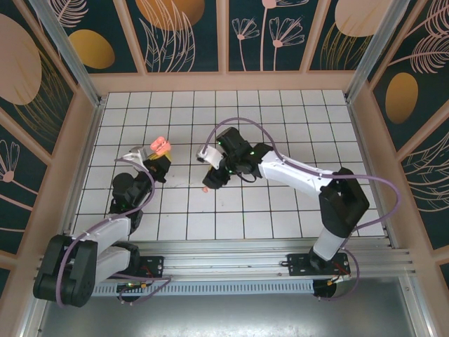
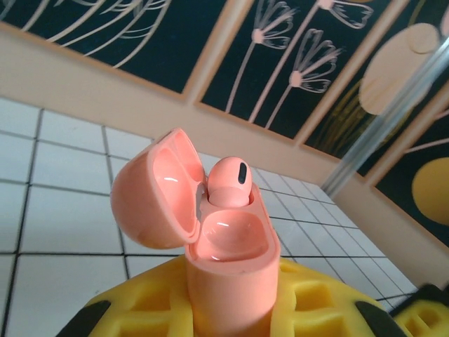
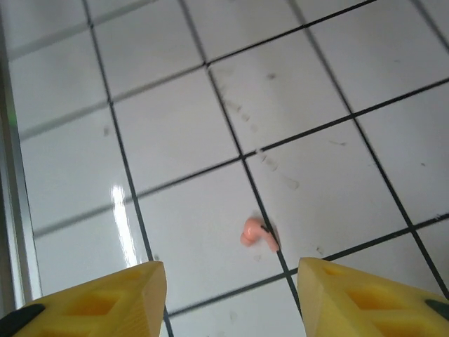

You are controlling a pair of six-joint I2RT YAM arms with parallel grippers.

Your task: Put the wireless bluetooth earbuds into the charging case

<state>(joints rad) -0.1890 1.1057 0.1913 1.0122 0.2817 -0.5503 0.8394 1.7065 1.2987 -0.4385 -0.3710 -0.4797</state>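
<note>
My left gripper (image 2: 231, 316) is shut on a salmon-pink charging case (image 2: 228, 260), held upright with its lid (image 2: 151, 193) swung open to the left. One pink earbud (image 2: 228, 184) sits in the far socket; the near socket is bare. From above, the case (image 1: 161, 146) shows left of centre. A second pink earbud (image 3: 257, 234) lies loose on the white tiles, on a grout line. My right gripper (image 3: 231, 295) hovers well above it, open, its yellow fingertips (image 3: 126, 295) either side and nothing between them. That earbud (image 1: 205, 188) lies well below the right gripper (image 1: 214, 175).
The white tiled floor (image 1: 280, 210) is walled by a tan frame with dark floral panels (image 1: 182, 35). A metal rail (image 1: 245, 253) runs along the near edge by both arm bases.
</note>
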